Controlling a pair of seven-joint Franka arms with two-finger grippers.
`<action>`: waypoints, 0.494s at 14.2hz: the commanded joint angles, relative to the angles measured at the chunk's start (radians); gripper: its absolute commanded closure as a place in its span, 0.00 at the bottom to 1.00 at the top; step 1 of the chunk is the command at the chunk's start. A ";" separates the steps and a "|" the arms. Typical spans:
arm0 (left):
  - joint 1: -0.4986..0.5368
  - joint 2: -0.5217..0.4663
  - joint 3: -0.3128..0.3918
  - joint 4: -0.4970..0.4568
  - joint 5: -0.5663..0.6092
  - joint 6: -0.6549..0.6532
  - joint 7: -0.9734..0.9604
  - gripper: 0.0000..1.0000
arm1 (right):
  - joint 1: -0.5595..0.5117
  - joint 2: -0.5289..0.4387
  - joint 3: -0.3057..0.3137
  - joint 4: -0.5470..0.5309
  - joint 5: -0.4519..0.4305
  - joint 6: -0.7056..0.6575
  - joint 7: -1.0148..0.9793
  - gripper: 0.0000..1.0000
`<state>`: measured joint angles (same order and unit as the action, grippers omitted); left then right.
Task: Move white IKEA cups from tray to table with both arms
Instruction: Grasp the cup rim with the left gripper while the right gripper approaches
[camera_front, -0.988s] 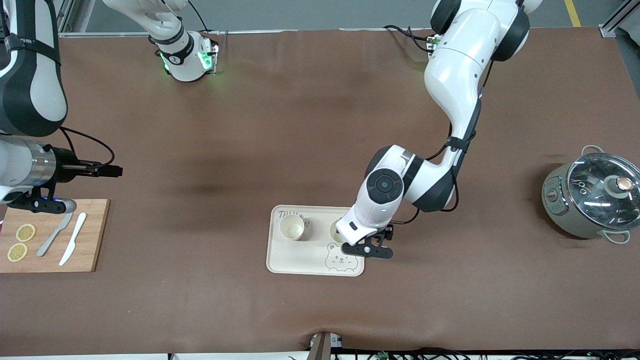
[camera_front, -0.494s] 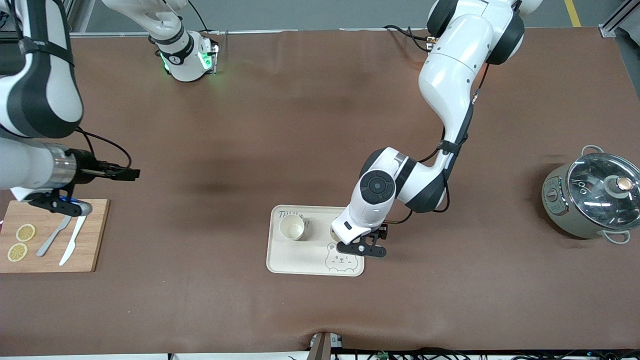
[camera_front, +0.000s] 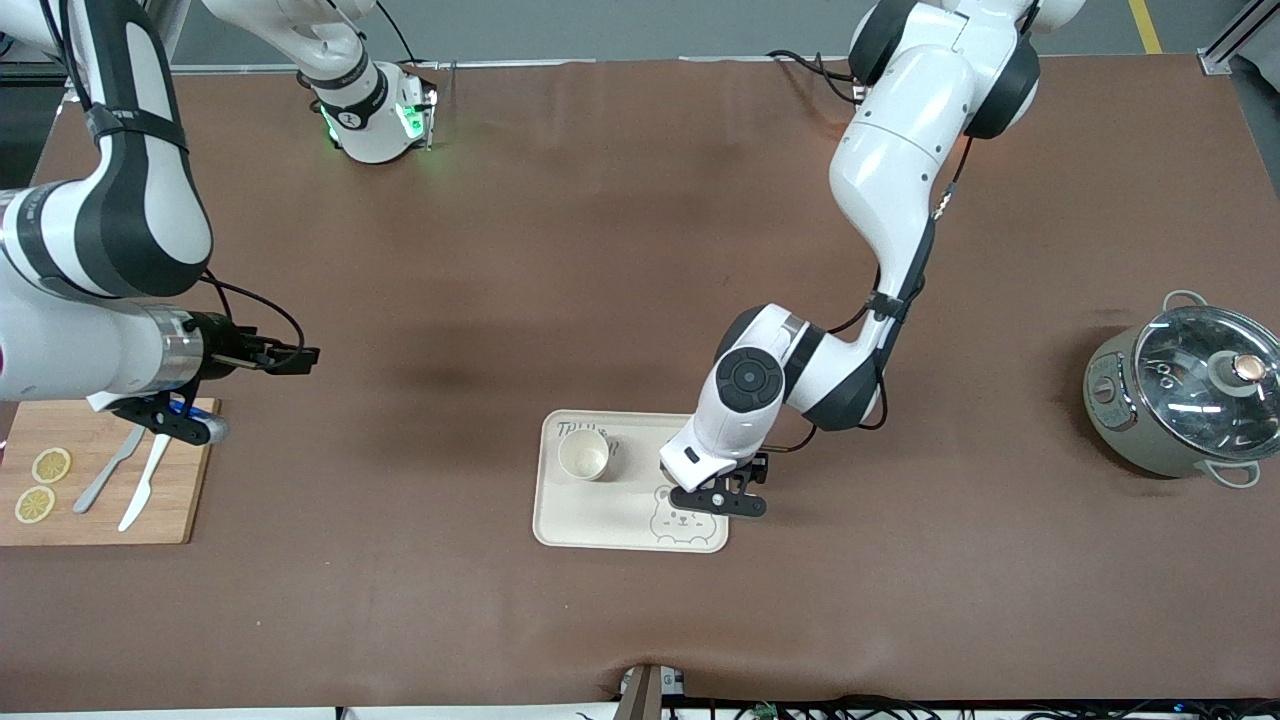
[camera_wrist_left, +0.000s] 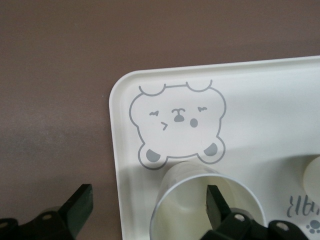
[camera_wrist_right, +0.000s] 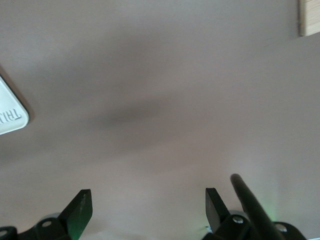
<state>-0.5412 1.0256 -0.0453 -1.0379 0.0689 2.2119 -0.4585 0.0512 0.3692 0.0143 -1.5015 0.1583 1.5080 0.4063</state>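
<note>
One white IKEA cup (camera_front: 584, 455) stands upright on the cream bear-printed tray (camera_front: 600, 515). The other cup (camera_wrist_left: 200, 212) stands on the same tray by the bear print, toward the left arm's end. The left arm's hand hides this cup in the front view. My left gripper (camera_front: 705, 480) (camera_wrist_left: 148, 202) is open low over this cup. One finger (camera_wrist_left: 216, 200) is inside the rim and the other (camera_wrist_left: 80, 205) is past the tray's edge, over the table. My right gripper (camera_front: 290, 357) (camera_wrist_right: 148, 202) is open with nothing in it, over bare table between the cutting board and the tray.
A wooden cutting board (camera_front: 100, 500) with two lemon slices and two knives lies at the right arm's end. A grey pot (camera_front: 1185, 395) with a glass lid stands at the left arm's end. The tray's corner (camera_wrist_right: 10, 115) shows in the right wrist view.
The right arm has swung from the cutting board toward the middle of the table. The left hand has shifted slightly toward the right arm's end and now covers the cup.
</note>
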 joint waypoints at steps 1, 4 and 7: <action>-0.019 0.027 0.021 0.041 0.014 0.008 -0.034 0.00 | 0.021 0.023 -0.002 0.003 0.027 0.023 0.054 0.00; -0.029 0.027 0.022 0.039 0.014 0.011 -0.043 0.00 | 0.033 0.025 -0.001 0.004 0.029 0.037 0.063 0.00; -0.031 0.027 0.022 0.038 0.014 0.011 -0.048 0.03 | 0.090 0.043 -0.001 0.006 0.029 0.060 0.184 0.00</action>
<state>-0.5564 1.0293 -0.0435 -1.0357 0.0689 2.2167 -0.4781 0.0982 0.4019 0.0151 -1.5029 0.1761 1.5508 0.5034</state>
